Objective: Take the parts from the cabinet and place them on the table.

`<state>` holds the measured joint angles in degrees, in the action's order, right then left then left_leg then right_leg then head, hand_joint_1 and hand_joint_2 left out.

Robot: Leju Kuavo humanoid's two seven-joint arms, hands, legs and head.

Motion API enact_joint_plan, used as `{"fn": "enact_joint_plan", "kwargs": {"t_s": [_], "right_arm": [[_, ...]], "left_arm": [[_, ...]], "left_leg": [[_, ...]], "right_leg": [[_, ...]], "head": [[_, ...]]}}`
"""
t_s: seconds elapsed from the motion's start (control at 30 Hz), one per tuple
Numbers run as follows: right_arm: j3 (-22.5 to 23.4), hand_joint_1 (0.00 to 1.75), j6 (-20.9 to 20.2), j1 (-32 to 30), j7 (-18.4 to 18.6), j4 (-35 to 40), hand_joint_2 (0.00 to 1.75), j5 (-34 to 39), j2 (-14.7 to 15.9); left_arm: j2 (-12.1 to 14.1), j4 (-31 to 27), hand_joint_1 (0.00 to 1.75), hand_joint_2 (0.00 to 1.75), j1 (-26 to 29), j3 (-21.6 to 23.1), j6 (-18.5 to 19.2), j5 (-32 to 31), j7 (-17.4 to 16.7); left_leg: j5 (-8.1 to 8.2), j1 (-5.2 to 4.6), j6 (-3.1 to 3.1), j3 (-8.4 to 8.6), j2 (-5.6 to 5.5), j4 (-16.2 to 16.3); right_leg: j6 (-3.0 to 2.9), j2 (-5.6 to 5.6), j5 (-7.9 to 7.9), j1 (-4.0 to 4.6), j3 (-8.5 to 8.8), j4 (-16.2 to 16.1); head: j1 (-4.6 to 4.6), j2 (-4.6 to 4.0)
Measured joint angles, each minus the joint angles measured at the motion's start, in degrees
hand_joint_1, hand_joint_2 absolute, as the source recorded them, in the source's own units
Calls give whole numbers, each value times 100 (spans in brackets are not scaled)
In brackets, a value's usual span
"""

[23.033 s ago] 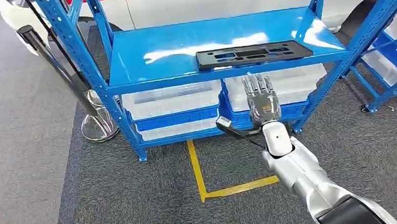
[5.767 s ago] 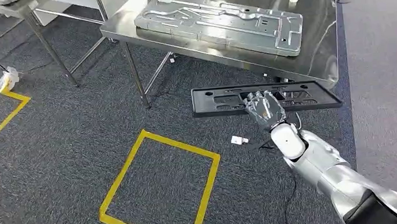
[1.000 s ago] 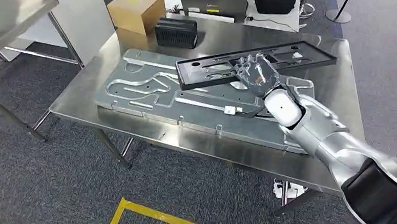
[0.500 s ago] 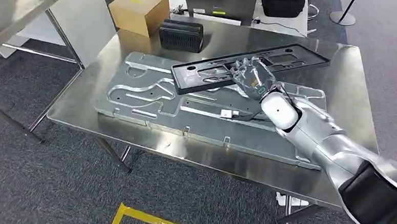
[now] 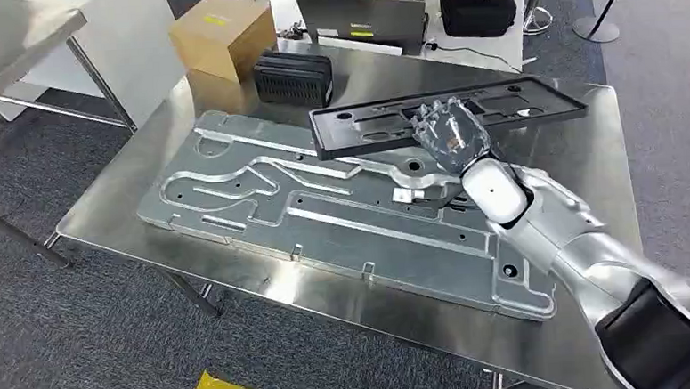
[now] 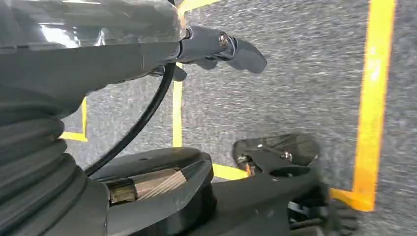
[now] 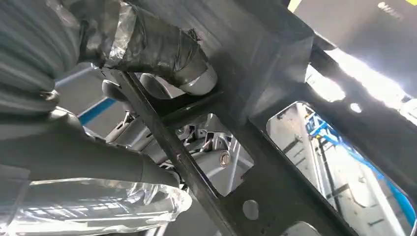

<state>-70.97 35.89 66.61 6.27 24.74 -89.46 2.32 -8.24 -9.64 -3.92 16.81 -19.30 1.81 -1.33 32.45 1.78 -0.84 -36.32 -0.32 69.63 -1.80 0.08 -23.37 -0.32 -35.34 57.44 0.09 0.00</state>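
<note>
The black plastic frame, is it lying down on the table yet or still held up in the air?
Held up: the right hand grips the black plastic frame, carried tilted above the metal plate.

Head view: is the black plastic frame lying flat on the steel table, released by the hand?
No: the right hand grips the black plastic frame, holding it above the steel table.

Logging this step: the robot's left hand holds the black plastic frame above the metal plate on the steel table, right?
Not quite: the head view shows the right hand holding the black plastic frame above the metal plate on the steel table.
</note>
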Motion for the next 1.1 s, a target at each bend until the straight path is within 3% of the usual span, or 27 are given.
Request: {"fn": "enact_joint_plan", "kwargs": {"t_s": [0.03,0.07,0.1,0.13,0.2,0.23,0.27,0.3,0.33,0.37,0.63,0.73,1.1], "right_arm": [[0,175,-2,-17,-15,0,175,0,-2],[0,175,-4,-36,-24,0,175,0,-2],[0,0,-4,-46,-26,0,0,0,0],[0,0,-4,-48,-26,0,0,0,0],[7,0,-2,-36,-20,4,0,0,0],[9,0,-4,-37,-20,4,0,0,2],[9,0,-11,-37,-20,4,0,0,4],[9,0,-13,-42,-20,2,0,0,9],[9,0,-11,-48,-17,4,0,0,9],[11,0,-11,-41,-13,2,0,0,11],[31,0,-13,-28,-9,2,0,0,13],[33,0,-13,-27,-11,2,0,0,15],[37,0,-13,-27,-55,2,0,0,26]], "left_arm": [[0,0,0,175,-7,2,0,-19,17],[0,-2,0,175,-5,9,-17,-69,89],[2,-2,0,175,-10,24,-59,-133,190],[2,-2,0,175,-27,46,-92,-177,230],[2,-2,0,175,-55,59,-125,-192,232],[9,0,0,175,-62,68,-136,-203,208],[9,-2,0,175,-90,70,-144,-203,199],[9,-2,0,175,-102,70,-146,-201,199],[9,-2,0,175,-94,70,-149,-197,199],[9,-2,0,175,-89,70,-159,-179,199],[7,-2,0,175,-107,68,-179,-159,210],[7,-2,0,175,-106,68,-147,-162,212],[7,-2,0,175,-105,68,-109,-159,262]], "left_leg": [[163,-11,-13,-273,0,397],[195,-19,-4,-462,0,590],[75,-22,11,-531,0,534],[-217,-28,39,-484,1,222],[-902,-57,114,-178,2,-715],[-949,-88,159,-112,3,-930],[-754,-111,134,-102,4,-1095],[-916,-110,146,-76,0,-1047],[-932,-89,133,-60,-3,-1068],[-943,-104,111,-59,-3,-1079],[-919,-117,146,-59,-15,-1081],[-917,-118,163,-60,-15,-1081],[-925,-114,171,-55,-13,-1081]], "right_leg": [[-31,3,-25,20,22,2],[-35,13,-52,40,41,10],[-41,22,-80,55,62,24],[-37,25,-122,67,90,46],[-21,29,-212,76,149,103],[2,30,-251,78,163,128],[27,40,-267,93,126,165],[58,37,-281,95,105,166],[58,39,-307,106,113,186],[15,38,-284,108,112,171],[35,28,-289,101,148,98],[98,28,-283,97,148,93],[106,28,-279,98,144,100]], "head": [[0,0],[0,0],[0,0],[0,0],[0,0],[11,0],[0,0],[7,0],[9,0],[11,0],[11,0],[11,0],[9,0]]}}
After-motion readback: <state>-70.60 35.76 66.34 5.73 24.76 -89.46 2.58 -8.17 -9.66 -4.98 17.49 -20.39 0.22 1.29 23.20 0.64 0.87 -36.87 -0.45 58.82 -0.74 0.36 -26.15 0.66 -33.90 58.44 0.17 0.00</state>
